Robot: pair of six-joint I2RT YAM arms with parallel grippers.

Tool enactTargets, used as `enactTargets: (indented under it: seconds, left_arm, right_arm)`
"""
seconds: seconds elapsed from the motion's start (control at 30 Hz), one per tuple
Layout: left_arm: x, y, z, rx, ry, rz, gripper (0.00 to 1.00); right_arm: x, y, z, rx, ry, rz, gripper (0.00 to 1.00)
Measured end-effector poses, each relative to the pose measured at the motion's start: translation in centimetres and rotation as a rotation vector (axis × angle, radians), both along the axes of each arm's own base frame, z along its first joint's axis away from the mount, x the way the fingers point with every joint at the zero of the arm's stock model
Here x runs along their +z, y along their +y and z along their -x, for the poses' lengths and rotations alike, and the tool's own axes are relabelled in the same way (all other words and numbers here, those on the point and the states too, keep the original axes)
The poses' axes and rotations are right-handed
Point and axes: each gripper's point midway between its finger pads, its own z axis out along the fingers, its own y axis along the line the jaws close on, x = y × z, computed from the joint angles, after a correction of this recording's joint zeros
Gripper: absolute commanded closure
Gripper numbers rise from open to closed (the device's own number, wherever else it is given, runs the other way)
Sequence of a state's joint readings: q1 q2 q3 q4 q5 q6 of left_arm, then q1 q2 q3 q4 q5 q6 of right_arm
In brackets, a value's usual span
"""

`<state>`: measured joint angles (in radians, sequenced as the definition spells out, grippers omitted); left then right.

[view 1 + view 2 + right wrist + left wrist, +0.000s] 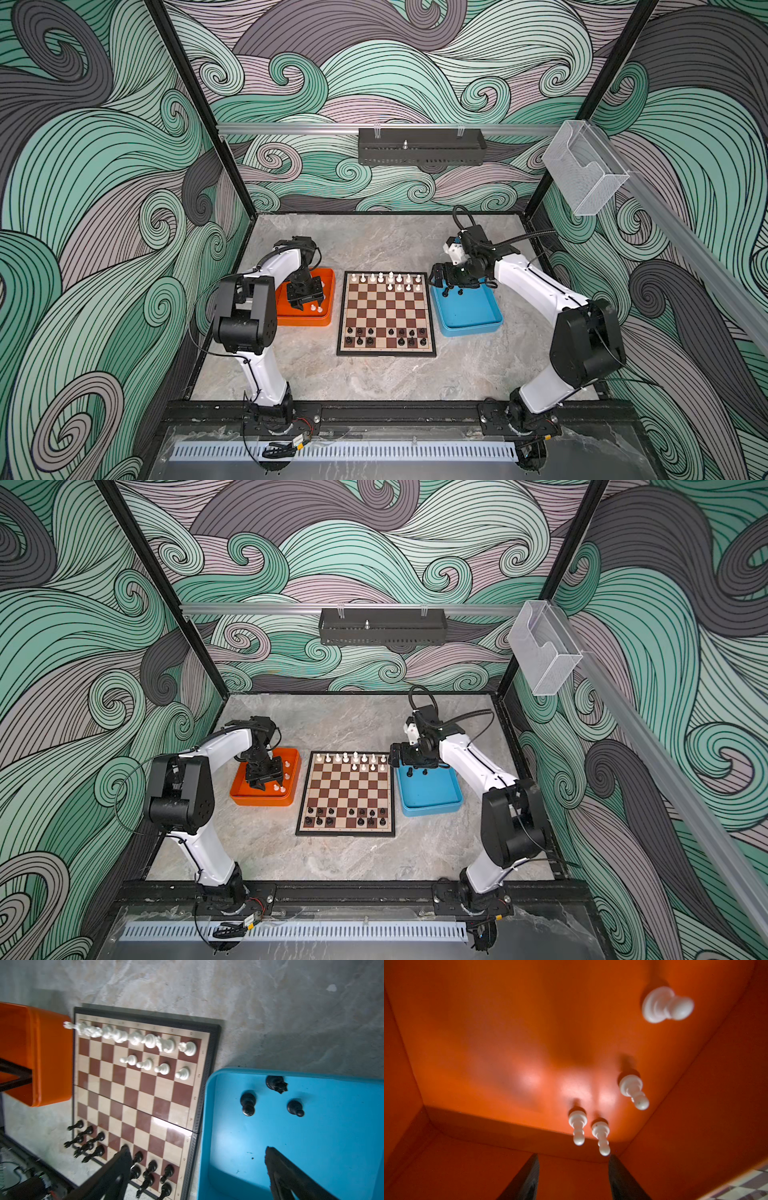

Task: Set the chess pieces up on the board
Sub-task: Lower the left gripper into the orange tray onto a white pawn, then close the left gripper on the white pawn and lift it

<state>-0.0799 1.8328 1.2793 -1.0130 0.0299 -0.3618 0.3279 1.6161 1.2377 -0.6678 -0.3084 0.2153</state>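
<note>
Marble tabletop carries the board (386,311); left of it your left gripper (574,1156), jaws apart and empty, sits in the orange tray (467,1043) beside 2 crowded white pawns (577,1124), which closing may topple

Soft even light, blurry wrist cams

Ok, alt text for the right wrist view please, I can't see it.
The open right gripper straddles the rim of the blue tray, where three black chessmen stand. Beside it the chessboard holds a row of white pieces with four white pawns in front at one end, black pieces at the other; the orange tray lies beyond.
</note>
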Motion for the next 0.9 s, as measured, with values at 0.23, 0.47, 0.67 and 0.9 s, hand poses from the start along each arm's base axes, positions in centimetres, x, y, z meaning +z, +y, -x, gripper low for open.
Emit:
enactTargets:
  seconds: [0.23,0.47,0.67,0.9]
  left_arm:
    - [-0.8,0.0,-0.6,-0.001,-0.009,-0.002,0.55]
    - [-1.0,0.1,-0.8,0.000,-0.014,-0.007,0.65]
    - [-1.2,0.2,-0.7,-0.002,-0.010,-0.012,0.67]
    - [-1.4,0.2,-0.7,-0.005,-0.004,-0.016,0.74]
  right_arm:
    - [1.4,1.3,-0.1,0.035,-0.044,-0.082,0.00]
    - [1.3,1.7,0.2,0.052,-0.041,-0.106,0.00]
    - [1.4,1.9,0.1,0.058,-0.047,-0.119,0.00]
    - [1.4,1.9,0.1,0.058,-0.048,-0.119,0.01]
